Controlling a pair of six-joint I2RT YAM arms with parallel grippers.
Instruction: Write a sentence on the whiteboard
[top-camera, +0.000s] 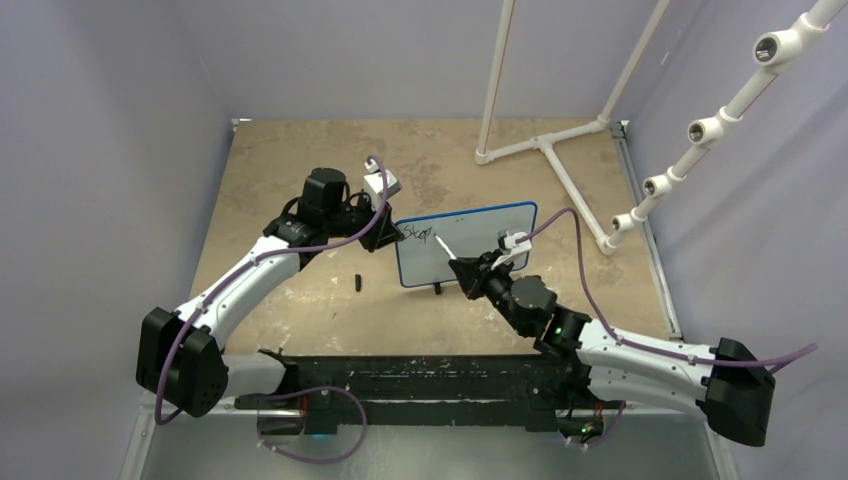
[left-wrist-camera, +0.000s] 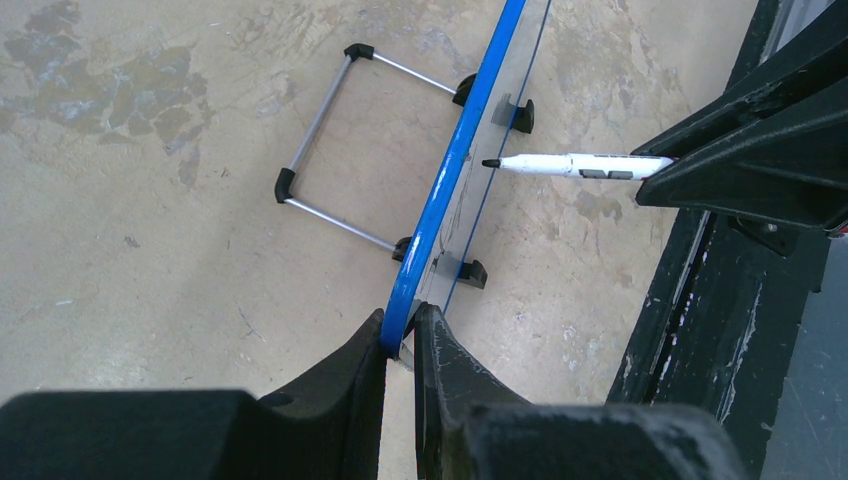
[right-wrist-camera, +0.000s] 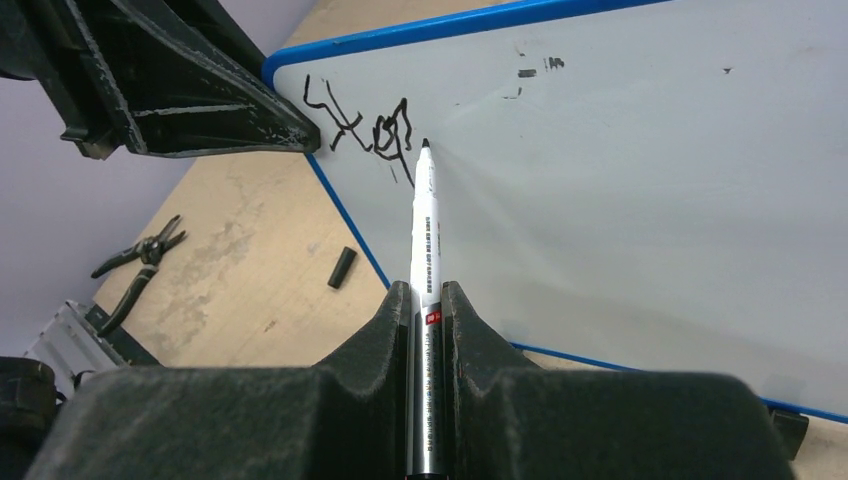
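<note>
The whiteboard (top-camera: 480, 250) stands upright on the table, blue rim and black feet. My left gripper (top-camera: 385, 232) is shut on its upper left edge; in the left wrist view (left-wrist-camera: 402, 335) the blue rim (left-wrist-camera: 450, 170) sits between the jaws. A short black scribble, the sentence (top-camera: 418, 234), is at the board's top left, also in the right wrist view (right-wrist-camera: 365, 125). My right gripper (top-camera: 463, 270) is shut on a white marker (right-wrist-camera: 425, 235), whose black tip (right-wrist-camera: 425, 146) is at the board just right of the scribble. The marker also shows in the left wrist view (left-wrist-camera: 570, 165).
A black marker cap (top-camera: 357, 282) lies on the table left of the board. Black pliers (right-wrist-camera: 140, 255) lie further left. A white pipe frame (top-camera: 545, 140) stands at the back right. A wire stand (left-wrist-camera: 335, 150) sits behind the board.
</note>
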